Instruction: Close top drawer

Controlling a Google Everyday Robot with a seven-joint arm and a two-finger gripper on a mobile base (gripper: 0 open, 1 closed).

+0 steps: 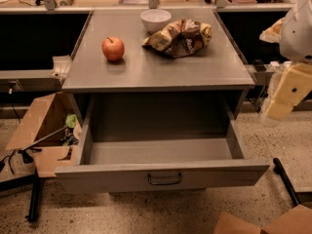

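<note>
The top drawer [97,177] of the grey metal cabinet [156,69] is pulled far out toward me. Its deep tray is empty. Its flat front panel carries a small dark wire handle [165,179] at centre. My gripper [280,108], cream-yellow under a white arm housing, hangs at the right edge of the view. It is beside the cabinet's right side, above and to the right of the drawer's front right corner, and touches nothing.
On the cabinet top sit a red apple [113,48], a white bowl [155,19] and a crumpled snack bag [179,37]. An open cardboard box [39,126] and black stand legs [34,199] are on the floor at left. Another box [273,223] and a black bar [287,179] lie at lower right.
</note>
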